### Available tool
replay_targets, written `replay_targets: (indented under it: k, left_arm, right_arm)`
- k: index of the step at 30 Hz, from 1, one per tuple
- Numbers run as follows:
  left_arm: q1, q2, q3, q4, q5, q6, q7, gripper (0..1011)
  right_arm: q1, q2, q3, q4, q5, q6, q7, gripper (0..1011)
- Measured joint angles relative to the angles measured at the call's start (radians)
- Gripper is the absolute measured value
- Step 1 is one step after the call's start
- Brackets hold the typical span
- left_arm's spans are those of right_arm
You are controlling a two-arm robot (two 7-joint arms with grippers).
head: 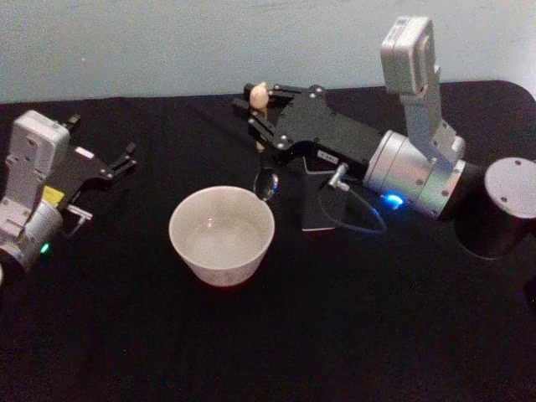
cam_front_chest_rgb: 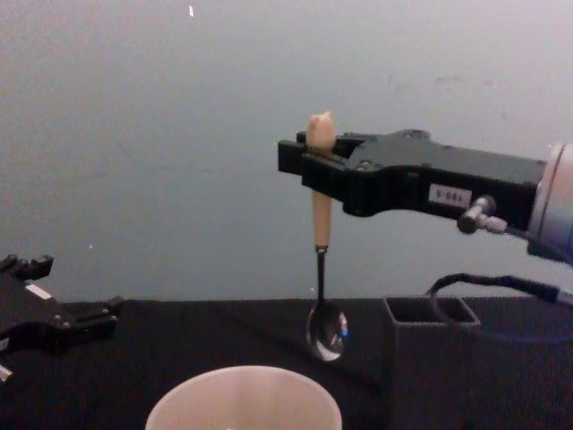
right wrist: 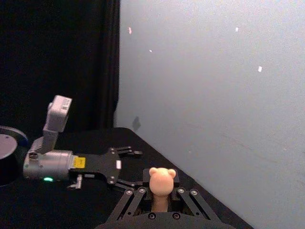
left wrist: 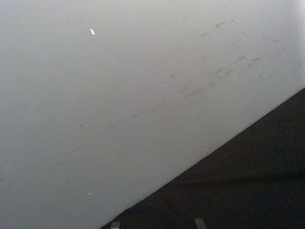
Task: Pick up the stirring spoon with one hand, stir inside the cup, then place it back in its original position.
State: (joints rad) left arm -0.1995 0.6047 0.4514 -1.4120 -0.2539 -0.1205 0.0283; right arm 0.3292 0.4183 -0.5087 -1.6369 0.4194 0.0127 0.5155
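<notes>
Head: right gripper [head: 254, 109] is over the middle of the table [head: 335, 335], toward the far edge, clamped tight on the stirring spoon [head: 268, 182]. Knob sticks out above the fingers, and the metal bowl hangs by the cup's far right rim. The cup [head: 219, 266] sits mid-table. The box holder [head: 314, 201] is just right of it, under the gripper body. Left gripper [head: 127, 159] is low near the left edge, fingers spread, nothing in it.

Left wrist: pale wall [left wrist: 119, 95] and a dark strip of table [left wrist: 248, 181]. No task items to place here.

Right wrist: bear-head knob [right wrist: 162, 180] pokes up between the right gripper's fingers [right wrist: 142, 192], which pinch the beige handle from both sides. Left gripper [right wrist: 129, 168] is farther off over the table, fingers apart and holding nothing.

Chest: right gripper [cam_front_chest_rgb: 313, 161] comes in from the right, up high, gripping the top of the handle. The spoon [cam_front_chest_rgb: 320, 219] hangs straight down. Its bowl is just above the right part of the cup's rim with a gap showing, so no contact. Cup [cam_front_chest_rgb: 242, 372] is at the near edge. Box holder [cam_front_chest_rgb: 430, 309] is right of the spoon, apart from it. Left gripper [cam_front_chest_rgb: 72, 287] is low by the left edge, spread wide and empty.
</notes>
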Motion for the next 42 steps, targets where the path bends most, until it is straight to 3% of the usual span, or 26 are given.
replay_targets:
  k: [16,42]
  left_arm:
    - [0.0,0.0,0.0,0.0,0.0,0.0,0.0,1002]
    - [0.0,0.0,0.0,0.0,0.0,0.0,0.0,1001]
  right_arm:
    - [0.012,-0.043,-0.06,0.101,-0.014,-0.102,0.067,211]
    - [0.049,-0.145,-0.105,0.303,-0.077,-0.193,0.086,211]
